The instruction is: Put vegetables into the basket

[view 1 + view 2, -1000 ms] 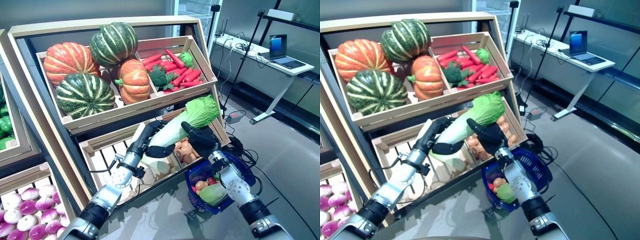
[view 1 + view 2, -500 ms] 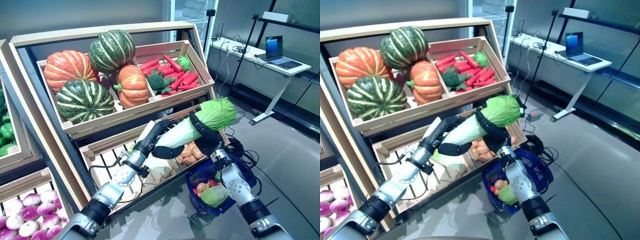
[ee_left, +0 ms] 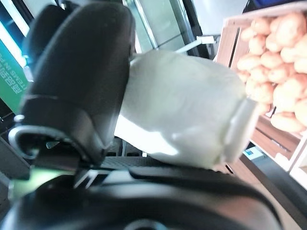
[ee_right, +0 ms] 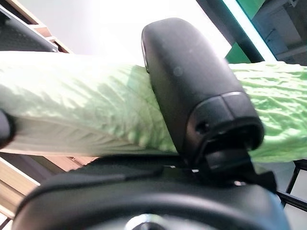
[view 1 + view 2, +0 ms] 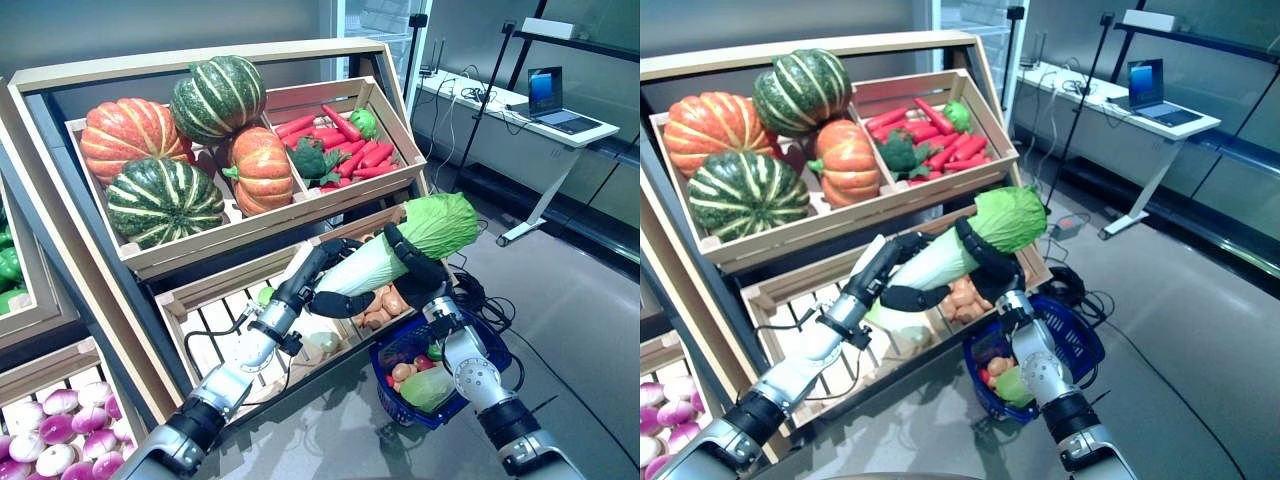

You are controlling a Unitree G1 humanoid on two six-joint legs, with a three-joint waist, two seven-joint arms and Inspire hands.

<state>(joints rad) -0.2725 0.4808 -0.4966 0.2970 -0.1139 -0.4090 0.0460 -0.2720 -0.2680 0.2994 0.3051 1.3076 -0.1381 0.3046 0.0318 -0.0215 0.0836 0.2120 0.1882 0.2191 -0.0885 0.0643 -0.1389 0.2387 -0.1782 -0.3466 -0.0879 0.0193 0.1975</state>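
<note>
A long napa cabbage (image 5: 400,248) with a white stalk and green leafy top is held up in front of the lower crate, above the blue basket (image 5: 490,350). My left hand (image 5: 325,285) curls round its white stalk end (image 3: 182,124). My right hand (image 5: 415,270) wraps round its green leafy part (image 4: 96,115). The basket stands on the floor below my right arm and holds another cabbage (image 5: 428,388) and small round vegetables.
The wooden stand's upper crate (image 5: 240,232) holds pumpkins and squashes (image 5: 165,200), carrots and broccoli (image 5: 340,145). The lower crate holds potatoes (image 5: 385,305). Purple onions (image 5: 60,450) lie lower left. A desk with a laptop (image 5: 548,95) stands at the far right.
Both hands have lifted the cabbage up and to the right, out of the lower crate, its green top now higher and nearer the basket's side. The camera shifted slightly.
</note>
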